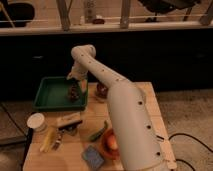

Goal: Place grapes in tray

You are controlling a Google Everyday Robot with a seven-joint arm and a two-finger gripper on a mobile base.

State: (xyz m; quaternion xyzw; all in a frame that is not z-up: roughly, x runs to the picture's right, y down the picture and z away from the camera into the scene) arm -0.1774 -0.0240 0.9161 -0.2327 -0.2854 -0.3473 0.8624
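The dark-green tray (pixel 52 95) lies at the back left of the wooden table. The grapes (pixel 74 92), a small dark bumpy cluster, sit inside the tray near its right rim. My gripper (pixel 76 79) hangs over the tray's right side, just above the grapes. My white arm reaches from the lower right across the table to it.
A dark reddish round thing in a bowl (pixel 102 90) sits just right of the tray. An orange bowl (pixel 109 143), a blue sponge (pixel 93 156), a green pod (pixel 98 131), a banana (pixel 48 139), a white cup (pixel 36 121) and a small box (pixel 69 120) lie at the front.
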